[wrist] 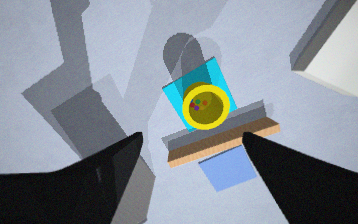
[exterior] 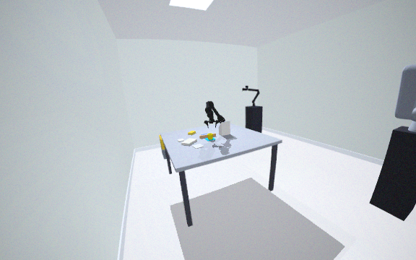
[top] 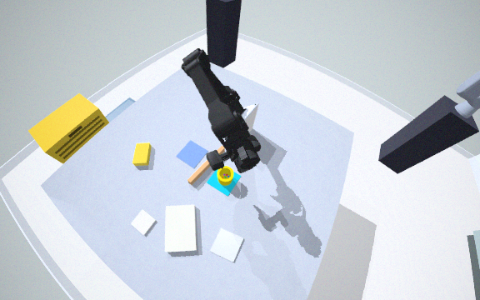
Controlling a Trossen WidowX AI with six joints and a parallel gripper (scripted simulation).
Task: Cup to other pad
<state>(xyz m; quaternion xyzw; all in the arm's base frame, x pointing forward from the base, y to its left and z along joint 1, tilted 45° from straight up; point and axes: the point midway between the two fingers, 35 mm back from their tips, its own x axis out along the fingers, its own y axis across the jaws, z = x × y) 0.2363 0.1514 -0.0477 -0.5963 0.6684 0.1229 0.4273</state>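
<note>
The yellow cup (top: 225, 182) (exterior: 210, 136) (wrist: 215, 111) stands upright on the cyan pad (top: 228, 192) (exterior: 209, 139) (wrist: 220, 77). Several small coloured marbles (top: 226, 176) (wrist: 198, 104) lie inside it; none show outside. The blue pad (top: 192, 153) (wrist: 228, 169) is bare, on the other side of the wooden bar. My gripper (exterior: 211, 126) (wrist: 192, 136) is wide open and empty, raised above the table. In the wrist view the cup appears beyond the fingertips, untouched by either finger. The arm partly hides the fingers in the top view.
A wooden bar (top: 200, 172) (wrist: 220, 145) lies between the pads. A white upright panel (top: 251, 117) (exterior: 224, 128) stands beside the arm. A thick white block (top: 181, 228) (wrist: 340, 55), two white tiles (top: 143, 222) (top: 227, 245) and a yellow block (top: 142, 154) (exterior: 192, 133) lie around.
</note>
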